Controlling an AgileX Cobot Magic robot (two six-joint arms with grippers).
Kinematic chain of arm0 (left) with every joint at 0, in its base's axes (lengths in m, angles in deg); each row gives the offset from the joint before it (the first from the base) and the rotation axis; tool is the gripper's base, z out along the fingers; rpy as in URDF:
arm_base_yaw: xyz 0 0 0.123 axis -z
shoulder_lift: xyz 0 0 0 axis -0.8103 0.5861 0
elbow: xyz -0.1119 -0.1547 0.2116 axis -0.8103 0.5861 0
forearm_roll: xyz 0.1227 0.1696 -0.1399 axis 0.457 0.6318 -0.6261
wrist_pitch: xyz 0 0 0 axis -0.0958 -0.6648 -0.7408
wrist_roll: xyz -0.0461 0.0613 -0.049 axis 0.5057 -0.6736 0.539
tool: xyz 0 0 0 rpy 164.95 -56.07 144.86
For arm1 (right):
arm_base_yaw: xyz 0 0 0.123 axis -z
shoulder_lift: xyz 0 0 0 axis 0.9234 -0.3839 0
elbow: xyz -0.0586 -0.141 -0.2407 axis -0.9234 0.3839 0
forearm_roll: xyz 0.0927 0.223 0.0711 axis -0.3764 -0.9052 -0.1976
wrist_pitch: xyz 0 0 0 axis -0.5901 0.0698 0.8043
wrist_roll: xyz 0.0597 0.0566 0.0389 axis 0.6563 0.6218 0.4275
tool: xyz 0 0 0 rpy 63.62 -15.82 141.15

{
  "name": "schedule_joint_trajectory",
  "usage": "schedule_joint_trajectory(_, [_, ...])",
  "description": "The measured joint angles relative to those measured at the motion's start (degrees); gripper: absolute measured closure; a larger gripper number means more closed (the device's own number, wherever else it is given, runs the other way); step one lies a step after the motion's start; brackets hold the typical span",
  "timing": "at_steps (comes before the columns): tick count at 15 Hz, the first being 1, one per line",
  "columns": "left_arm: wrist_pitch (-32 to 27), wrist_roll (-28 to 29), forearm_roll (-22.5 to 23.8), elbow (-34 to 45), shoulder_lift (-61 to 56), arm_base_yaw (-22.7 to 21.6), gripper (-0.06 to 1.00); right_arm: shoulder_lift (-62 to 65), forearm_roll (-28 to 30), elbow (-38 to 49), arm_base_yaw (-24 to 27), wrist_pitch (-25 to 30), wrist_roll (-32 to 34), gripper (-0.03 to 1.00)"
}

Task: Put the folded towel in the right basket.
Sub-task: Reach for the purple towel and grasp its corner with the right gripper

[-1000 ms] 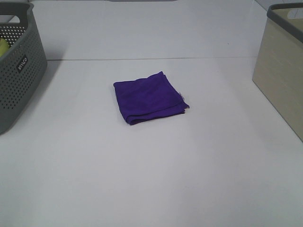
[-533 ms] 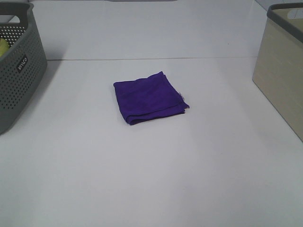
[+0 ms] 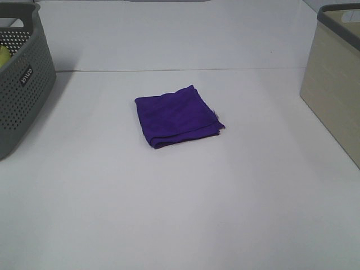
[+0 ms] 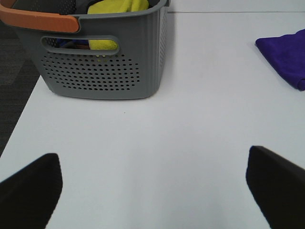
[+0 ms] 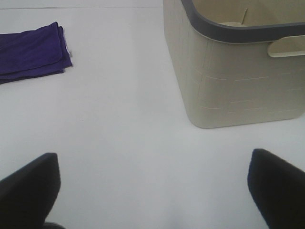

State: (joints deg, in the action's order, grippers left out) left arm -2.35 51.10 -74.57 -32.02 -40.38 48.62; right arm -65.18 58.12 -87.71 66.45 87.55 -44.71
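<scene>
A folded purple towel (image 3: 177, 115) lies flat in the middle of the white table; it also shows in the left wrist view (image 4: 286, 55) and the right wrist view (image 5: 31, 52). The right basket (image 3: 334, 84) is beige with a grey rim and stands at the table's right edge; the right wrist view (image 5: 233, 62) shows it empty. My left gripper (image 4: 152, 191) is open and empty, well short of the towel. My right gripper (image 5: 152, 191) is open and empty, between the towel and the basket. Neither gripper shows in the exterior high view.
A grey perforated basket (image 3: 22, 79) stands at the table's left edge; the left wrist view (image 4: 105, 57) shows yellow cloth (image 4: 116, 7) inside it. A dark floor (image 4: 14, 90) lies beyond the table's left edge.
</scene>
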Motion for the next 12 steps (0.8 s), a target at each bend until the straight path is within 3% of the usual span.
schedule_joint_trajectory(12, [0.00, 0.00, 0.00, 0.00, 0.00, 0.00, -0.05, 0.00, 0.00, 0.00, 0.00, -0.06, 0.00, -0.01])
